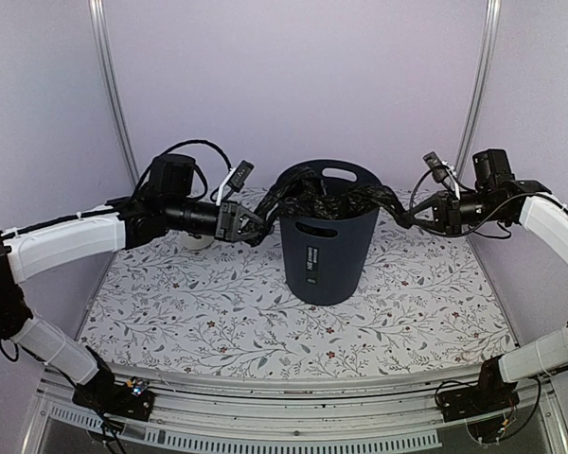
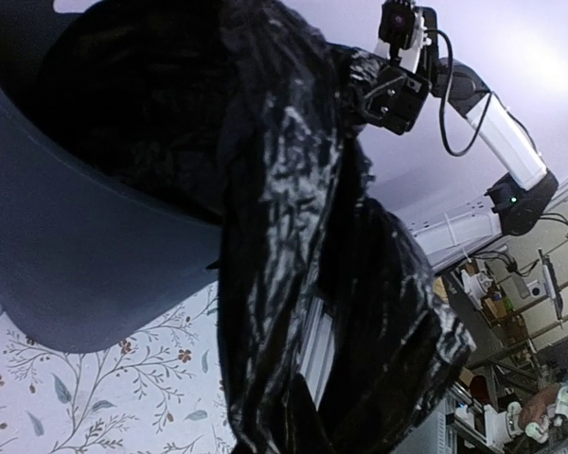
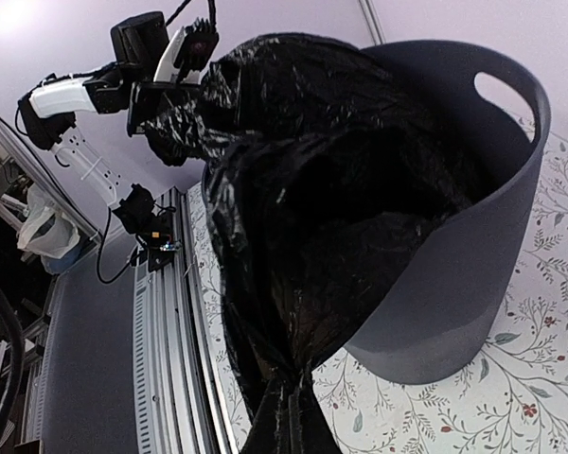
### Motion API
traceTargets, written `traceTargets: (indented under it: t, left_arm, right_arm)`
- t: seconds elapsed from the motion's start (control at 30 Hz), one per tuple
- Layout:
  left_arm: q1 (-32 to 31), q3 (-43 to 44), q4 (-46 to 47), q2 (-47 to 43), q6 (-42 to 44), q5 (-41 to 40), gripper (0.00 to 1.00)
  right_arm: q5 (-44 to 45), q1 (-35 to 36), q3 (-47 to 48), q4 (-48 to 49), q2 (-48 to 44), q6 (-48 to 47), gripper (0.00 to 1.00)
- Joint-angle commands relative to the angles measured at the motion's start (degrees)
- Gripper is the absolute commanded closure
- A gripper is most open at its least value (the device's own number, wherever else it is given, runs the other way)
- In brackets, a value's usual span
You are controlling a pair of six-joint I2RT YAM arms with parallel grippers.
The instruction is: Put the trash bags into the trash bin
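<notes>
The dark grey trash bin (image 1: 324,248) stands upright mid-table. A glossy black trash bag (image 1: 333,200) stretches across its open top and sags inside, with one end drawn out over each side of the rim. My left gripper (image 1: 254,225) is shut on the bag's left end, just left of the rim. On the right side, my right gripper (image 1: 409,219) is shut on the other end. In the left wrist view the bag (image 2: 303,236) hides my fingers beside the bin (image 2: 85,255). The right wrist view shows the bag (image 3: 303,218) bunched into my gripper (image 3: 289,426), next to the bin (image 3: 473,236).
A small cream cup (image 1: 195,240) sits behind my left arm, partly hidden. The floral tablecloth (image 1: 218,312) covers the table, with a metal rail (image 1: 293,388) along the near edge. Upright frame posts (image 1: 114,95) stand at the back corners.
</notes>
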Motion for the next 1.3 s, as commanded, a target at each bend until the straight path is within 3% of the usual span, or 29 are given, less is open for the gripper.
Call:
traceTargets:
  t: [0.0, 0.23, 0.57, 0.77, 0.87, 0.97, 1.03, 1.27]
  left_arm:
    - [-0.58, -1.47, -3.62, 2.87, 7.35, -5.48, 1.00]
    - [-1.29, -3.62, -6.00, 7.70, 13.35, -8.27, 1.00]
    - [1.71, -5.60, -2.10, 11.45, 14.14, -12.59, 1.00]
    - [7.48, -9.62, 6.97, 7.43, 9.84, -19.64, 1.00]
    - [8.27, -11.46, 10.42, 4.28, 9.66, -26.37, 1.00]
    - [8.13, -13.16, 12.58, 0.78, 11.38, -26.75, 0.96]
    - [7.88, -14.53, 13.24, -1.88, 12.85, -25.36, 0.86]
    - [6.97, -18.19, 8.03, -12.89, 20.43, -23.65, 0.57]
  right_arm:
    - [1.44, 0.91, -4.06, -1.52, 0.25, -5.84, 0.98]
    - [2.64, 0.92, -6.93, -4.11, 3.14, -12.35, 0.98]
    - [3.51, 0.89, -6.89, -1.46, 9.34, -11.43, 0.98]
    - [9.88, 0.80, -5.40, 2.15, 10.77, -6.26, 0.98]
    - [11.98, 0.82, -4.83, 2.80, 10.58, -4.11, 0.98]
    - [12.52, 0.82, -4.92, 2.47, 8.77, -3.59, 0.98]
    - [11.85, 0.86, -4.75, 0.84, 6.60, -4.55, 0.93]
    - [8.33, 0.88, -1.71, -10.06, -1.83, -13.27, 0.54]
